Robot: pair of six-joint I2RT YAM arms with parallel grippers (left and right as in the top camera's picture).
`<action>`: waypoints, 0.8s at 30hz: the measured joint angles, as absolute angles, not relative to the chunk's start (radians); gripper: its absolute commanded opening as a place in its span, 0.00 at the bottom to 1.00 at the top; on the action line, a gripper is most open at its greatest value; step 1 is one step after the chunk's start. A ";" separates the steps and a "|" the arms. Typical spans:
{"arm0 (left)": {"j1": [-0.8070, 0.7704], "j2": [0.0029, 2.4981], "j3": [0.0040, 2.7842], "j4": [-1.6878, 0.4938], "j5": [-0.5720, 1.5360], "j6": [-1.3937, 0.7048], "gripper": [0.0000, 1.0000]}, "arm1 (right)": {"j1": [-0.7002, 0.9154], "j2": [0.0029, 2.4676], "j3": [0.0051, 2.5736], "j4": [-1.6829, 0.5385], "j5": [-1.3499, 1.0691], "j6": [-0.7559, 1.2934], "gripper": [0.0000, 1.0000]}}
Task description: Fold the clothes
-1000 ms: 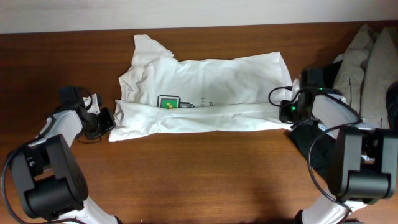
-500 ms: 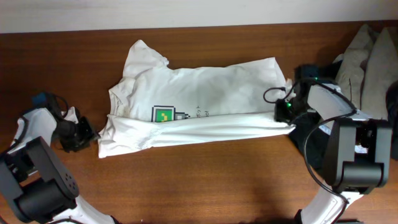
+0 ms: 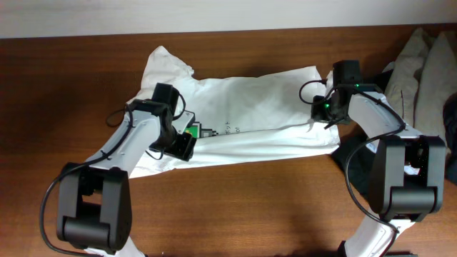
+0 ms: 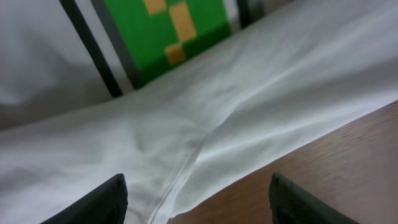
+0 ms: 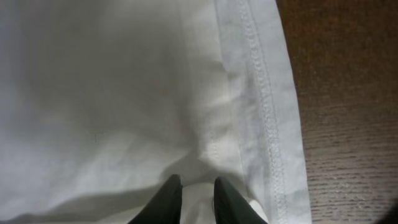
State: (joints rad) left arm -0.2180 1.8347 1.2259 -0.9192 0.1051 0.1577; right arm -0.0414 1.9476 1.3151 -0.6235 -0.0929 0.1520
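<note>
The white T-shirt [image 3: 250,107] lies across the table with its near edge folded up, the green square logo [image 3: 190,131] showing at the left. My left gripper [image 3: 183,148] hovers open over that folded edge just below the logo. In the left wrist view the gripper [image 4: 198,202] has cloth [image 4: 249,93] and bare wood between its wide-apart fingers, and the logo [image 4: 168,31] is at the top. My right gripper [image 3: 320,113] sits at the shirt's right end. There the right gripper [image 5: 194,202] hovers slightly open over the white cloth beside the stitched hem [image 5: 264,106].
A beige-grey garment [image 3: 421,64] is heaped at the table's right edge, with dark fabric [image 3: 450,114] beside it. Bare wooden table [image 3: 250,200] runs along the front and at the far left [image 3: 57,86]. A pale wall borders the back.
My left arm swung in from the far left onto the shirt near the logo and its jaws opened wide. The right gripper shifted toward the shirt's far right corner and stayed nearly closed.
</note>
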 measured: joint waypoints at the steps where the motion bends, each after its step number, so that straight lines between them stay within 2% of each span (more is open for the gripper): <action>1: -0.221 1.835 1.216 -0.919 0.094 0.158 0.64 | -0.041 1.948 1.319 -0.628 -0.096 0.148 0.31; 2: -0.221 1.835 1.197 -0.919 0.073 0.158 0.26 | -0.041 1.948 1.328 -0.638 -0.104 0.156 0.31; 3: -0.221 1.835 1.189 -0.920 0.065 0.162 0.15 | -0.041 1.948 1.332 -0.648 -0.107 0.157 0.31; 6: -0.221 1.835 1.184 -0.899 0.018 0.165 0.12 | -0.041 1.948 1.333 -0.688 -0.111 0.157 0.30; 7: -0.221 1.834 1.184 -0.892 0.005 0.165 0.26 | -0.041 1.948 1.334 -0.701 -0.111 0.158 0.29; 12: -0.221 1.834 1.161 -0.896 -0.015 0.165 0.28 | -0.041 1.948 1.334 -0.725 -0.114 0.157 0.30; 13: -0.221 1.835 1.151 -0.894 -0.016 0.165 0.07 | -0.041 1.948 1.334 -0.726 -0.114 0.157 0.30; 14: -0.221 1.834 1.146 -0.892 -0.016 0.165 0.00 | -0.041 1.948 1.334 -0.726 -0.114 0.157 0.29; 17: -0.221 1.835 1.146 -0.873 -0.033 0.165 0.00 | -0.041 1.948 1.334 -0.725 -0.114 0.157 0.29; 18: -0.221 1.835 1.147 -0.869 -0.049 0.165 0.03 | -0.041 1.948 1.334 -0.725 -0.115 0.158 0.29; 19: -0.220 1.835 1.175 -0.852 -0.073 0.163 0.33 | -0.041 1.948 1.335 -0.710 -0.115 0.158 0.31; 21: -0.214 1.835 1.261 -0.801 -0.098 0.161 0.40 | -0.041 1.948 1.349 -0.714 -0.115 0.159 0.32; 22: -0.211 1.834 1.299 -0.788 -0.112 0.155 0.60 | -0.041 1.948 1.367 -0.726 -0.116 0.158 0.37; 23: -0.209 1.834 1.325 -0.778 -0.128 0.155 0.87 | -0.041 1.948 1.401 -0.756 -0.118 0.155 0.59; 24: -0.203 1.834 1.349 -0.768 -0.143 0.154 0.99 | -0.041 1.948 1.444 -0.792 -0.118 0.152 0.90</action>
State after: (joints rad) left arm -0.2031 1.8343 1.3491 -0.7685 -0.1432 0.1543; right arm -0.0414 1.9480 1.4445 -0.7921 -0.1184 0.1516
